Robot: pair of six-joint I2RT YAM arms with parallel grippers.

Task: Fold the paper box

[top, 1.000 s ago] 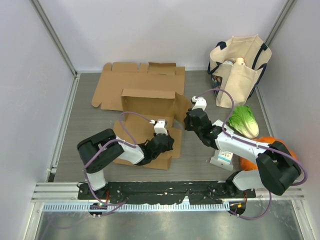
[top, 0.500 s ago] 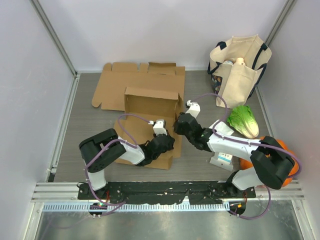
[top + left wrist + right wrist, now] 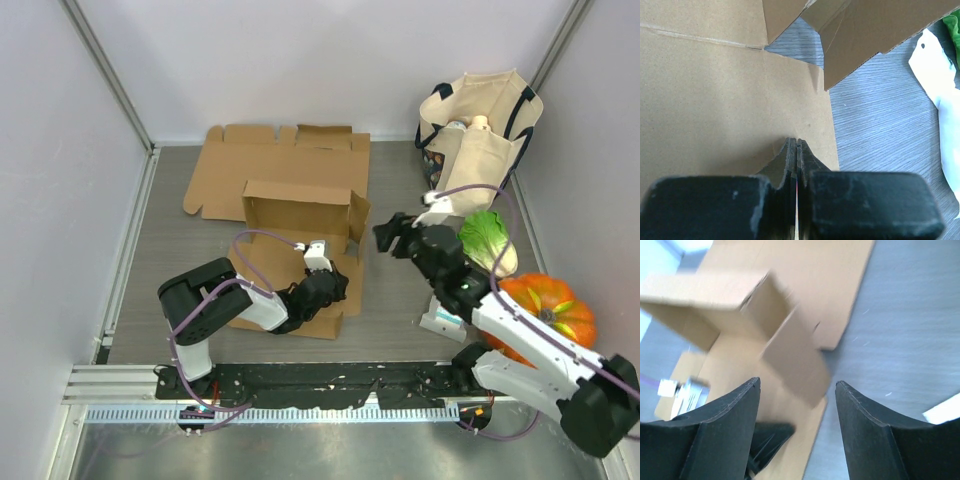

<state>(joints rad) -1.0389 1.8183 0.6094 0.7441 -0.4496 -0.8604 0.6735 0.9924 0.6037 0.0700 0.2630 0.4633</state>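
The brown paper box (image 3: 300,215) stands half-formed in the middle of the table, with its back wall up and its side flap (image 3: 358,212) angled out to the right. My left gripper (image 3: 330,288) is shut and its fingertips (image 3: 796,150) rest on the box's flat front panel (image 3: 715,100), with nothing between the jaws. My right gripper (image 3: 392,235) is open and empty. It hangs just right of the side flap, clear of it. In the blurred right wrist view, the box (image 3: 715,295) and that flap (image 3: 795,365) lie beyond the spread gripper (image 3: 797,385).
A second cardboard sheet (image 3: 270,160) lies flat behind the box. At the right are a canvas tote bag (image 3: 478,135), a green cabbage (image 3: 487,240), an orange pumpkin (image 3: 545,305) and a small white carton (image 3: 445,315). White walls close in the sides and the back.
My right gripper has opened, let go of the box's right side and pulled back to the right. The box has shifted slightly. The left gripper stays shut on the front panel.
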